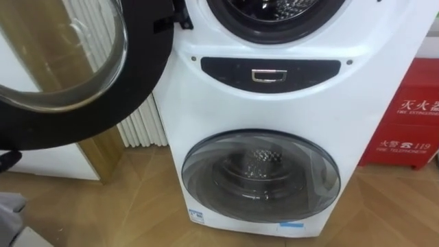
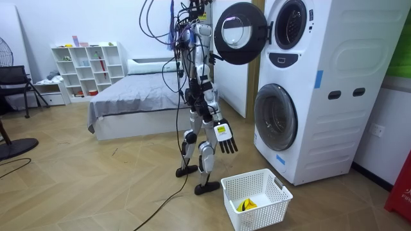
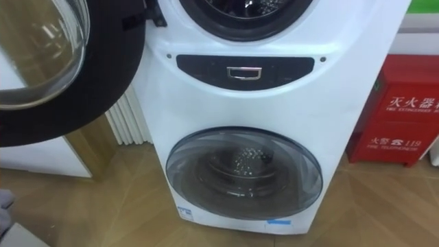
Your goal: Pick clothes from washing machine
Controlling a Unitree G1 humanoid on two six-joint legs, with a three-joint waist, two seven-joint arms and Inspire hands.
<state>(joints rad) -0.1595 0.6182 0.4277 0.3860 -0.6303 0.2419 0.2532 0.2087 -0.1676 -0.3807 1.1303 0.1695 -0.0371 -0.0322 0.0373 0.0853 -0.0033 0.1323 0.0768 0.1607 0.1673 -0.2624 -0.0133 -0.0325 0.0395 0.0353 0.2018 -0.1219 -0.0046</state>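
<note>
2 drums sat stacked in the white washing machine point(image 1: 274, 116): the upper door point(image 1: 62, 62) stood wide open, the lower door point(image 1: 260, 175) was shut. The robot stood facing it. Its right hand point(image 2: 226, 140) hung by its thigh, fingers straight, holding nothing. The left hand point(image 1: 12, 204) showed at the lower left edge, and whether its fingers were open or curled could not be told. 1 yellow cloth point(image 2: 246, 205) lay in the white basket point(image 2: 253, 221) on the floor beside the machine.

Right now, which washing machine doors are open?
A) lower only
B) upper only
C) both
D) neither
B: the upper door stands swung out to the robot's left, while the lower door sits shut against the front of the washing machine.
</note>
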